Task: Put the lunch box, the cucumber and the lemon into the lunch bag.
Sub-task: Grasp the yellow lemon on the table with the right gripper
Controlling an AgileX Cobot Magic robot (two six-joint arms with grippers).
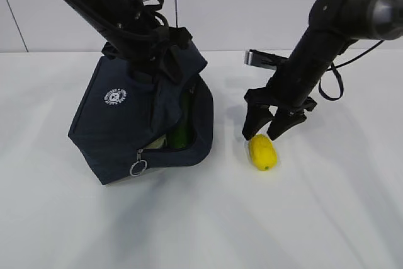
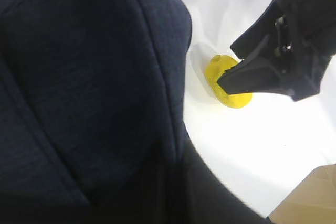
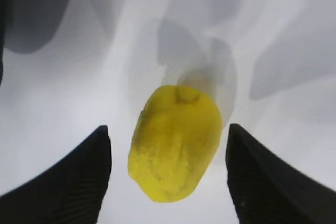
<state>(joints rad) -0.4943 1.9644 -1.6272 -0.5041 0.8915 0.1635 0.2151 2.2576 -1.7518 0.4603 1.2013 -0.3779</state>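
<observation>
Across the white desk [image 1: 327, 218], the things are spread from left to right. On the left, the dark navy lunch bag [image 1: 119, 130] is held tilted, its top fabric gripped from above by the left jaws [image 1: 151, 55], which are clenched on it. Its zippered mouth is turned toward the right and gapes open, with the metal ring pull [image 1: 137, 168] hanging at the lower front edge. Inside the opening the dark green cucumber [image 1: 182, 131] can be seen standing on end. The lunch box cannot be made out. To the right of the bag, well apart from it, the right jaws [image 1: 272, 127] are held spread directly over the yellow lemon [image 1: 262, 152], which lies on the desk between the two fingertips without being touched.
</observation>
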